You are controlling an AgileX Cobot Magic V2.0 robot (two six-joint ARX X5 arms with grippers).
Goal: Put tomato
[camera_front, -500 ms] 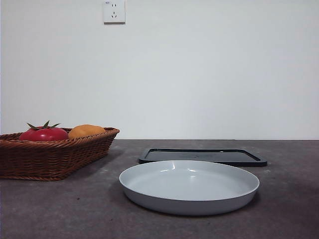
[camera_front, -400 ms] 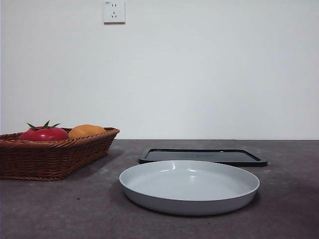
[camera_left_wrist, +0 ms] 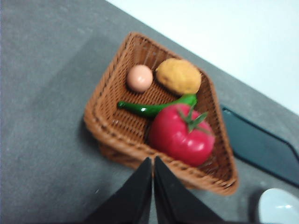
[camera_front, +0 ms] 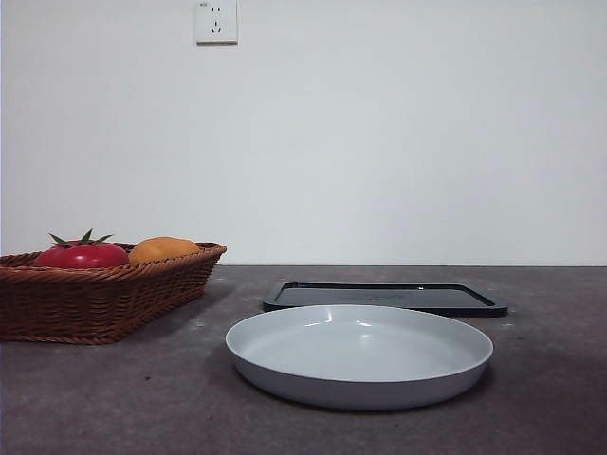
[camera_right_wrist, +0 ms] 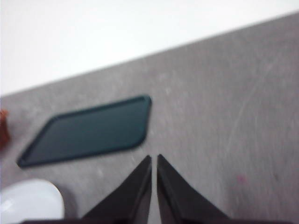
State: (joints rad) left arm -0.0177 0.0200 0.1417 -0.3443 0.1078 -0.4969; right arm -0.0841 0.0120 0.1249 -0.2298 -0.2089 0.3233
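Observation:
The red tomato [camera_left_wrist: 181, 135] with its green stem lies in the brown wicker basket [camera_left_wrist: 108, 129], and its top shows above the basket rim [camera_front: 83, 254] at the left of the front view. My left gripper [camera_left_wrist: 153, 161] is shut and hangs high above the basket's near edge, holding nothing. Well off to the right, my right gripper [camera_right_wrist: 154, 159] is shut and empty above bare table, near the dark tray [camera_right_wrist: 88, 130]. Neither arm shows in the front view.
In the basket also lie an orange-yellow fruit [camera_left_wrist: 178, 76], a small pale pink fruit [camera_left_wrist: 139, 78] and a green pepper [camera_left_wrist: 156, 107]. A grey-white plate [camera_front: 358, 353] sits mid-table with the flat dark tray [camera_front: 384, 297] behind it. A wall socket [camera_front: 215, 21] is above.

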